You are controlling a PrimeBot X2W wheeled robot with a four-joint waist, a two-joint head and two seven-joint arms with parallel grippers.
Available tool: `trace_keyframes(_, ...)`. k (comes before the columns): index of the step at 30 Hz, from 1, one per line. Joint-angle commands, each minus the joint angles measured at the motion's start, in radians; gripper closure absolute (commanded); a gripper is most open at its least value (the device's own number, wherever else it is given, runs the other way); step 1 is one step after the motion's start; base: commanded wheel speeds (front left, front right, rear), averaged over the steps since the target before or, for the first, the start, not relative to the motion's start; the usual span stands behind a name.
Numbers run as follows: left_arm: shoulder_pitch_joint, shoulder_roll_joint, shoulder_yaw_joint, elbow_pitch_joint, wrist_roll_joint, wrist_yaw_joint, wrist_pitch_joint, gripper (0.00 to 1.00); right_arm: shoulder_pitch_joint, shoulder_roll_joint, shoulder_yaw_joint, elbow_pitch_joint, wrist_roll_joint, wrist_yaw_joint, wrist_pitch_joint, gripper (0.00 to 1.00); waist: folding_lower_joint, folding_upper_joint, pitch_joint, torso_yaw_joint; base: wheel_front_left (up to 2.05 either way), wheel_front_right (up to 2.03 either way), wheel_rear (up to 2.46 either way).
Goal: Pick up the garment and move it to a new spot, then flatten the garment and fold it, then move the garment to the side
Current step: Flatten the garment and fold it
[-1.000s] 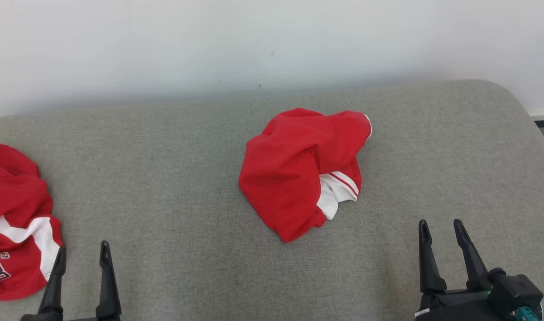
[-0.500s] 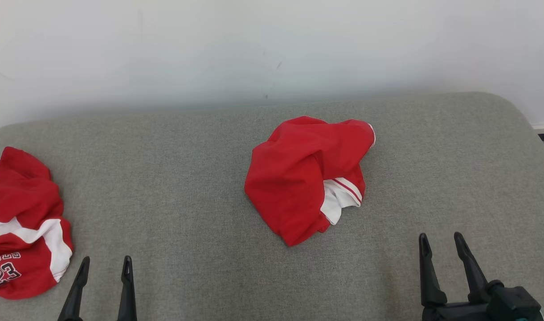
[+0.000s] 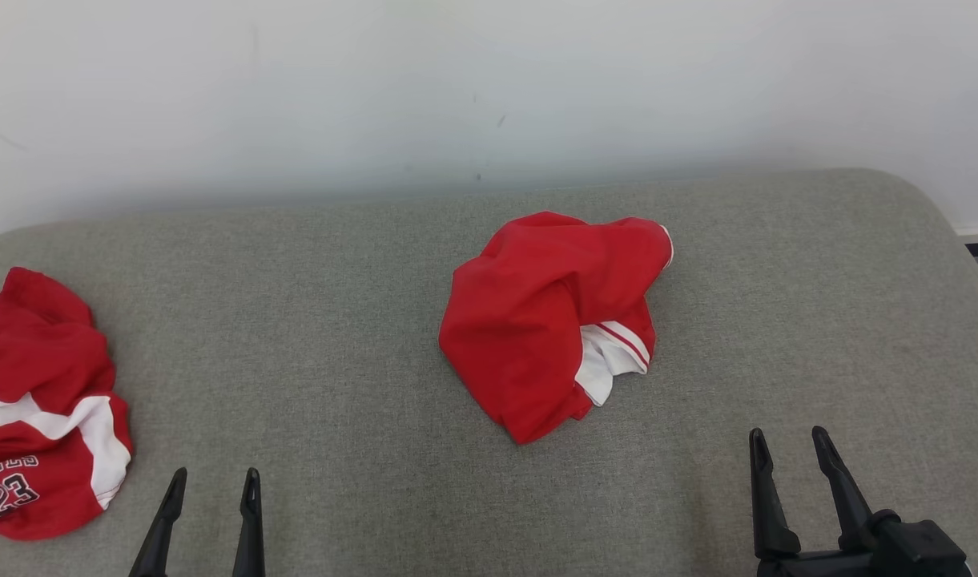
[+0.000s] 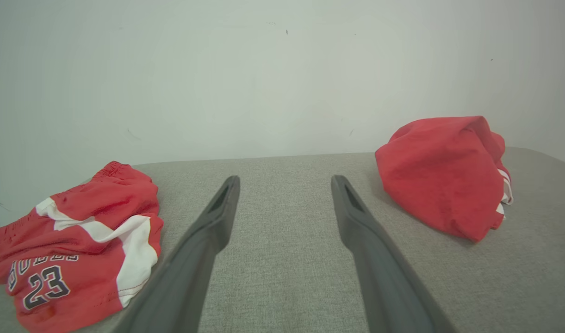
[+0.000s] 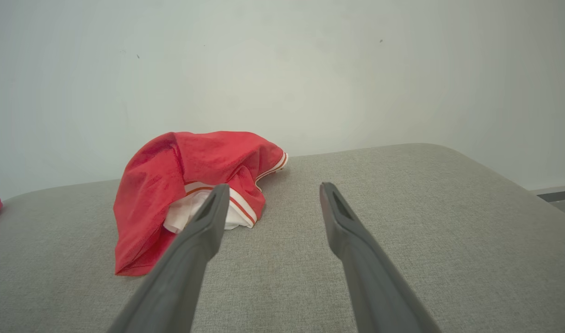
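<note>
Readable on the red-and-white shorts at the left: "23" under partly hidden letters, clearest in left wrist view. In right wrist view, white striped hem of the crumpled red garment, mid padded surface. Left end effector and right end effector spread, empty, near

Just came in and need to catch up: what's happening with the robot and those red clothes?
Nothing is being handled yet. A crumpled red garment lies in the middle of the grey cushion, and a numbered pair of shorts lies bunched at the robot's left. The left gripper and right gripper are both open and empty, at the near side of the cushion, apart from both clothes. The pick-up has not begun.
</note>
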Motion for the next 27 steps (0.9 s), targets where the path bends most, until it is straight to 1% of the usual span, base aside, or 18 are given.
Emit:
trace_keyframes(1,0.016,0.002,-0.001,0.002,-0.004,0.001,-0.003,0.0,0.009,-0.001,-0.001,0.001,-0.011,0.003,-0.001,0.0,0.0,0.0,0.0,0.0,0.0,0.0,0.0)
trace_keyframes(27,0.019,-0.004,0.007,-0.009,0.004,0.001,-0.003,0.0,0.009,-0.001,0.001,0.003,-0.002,0.003,-0.001,0.0,0.0,0.0,0.005,0.003,0.0,0.0,0.0)
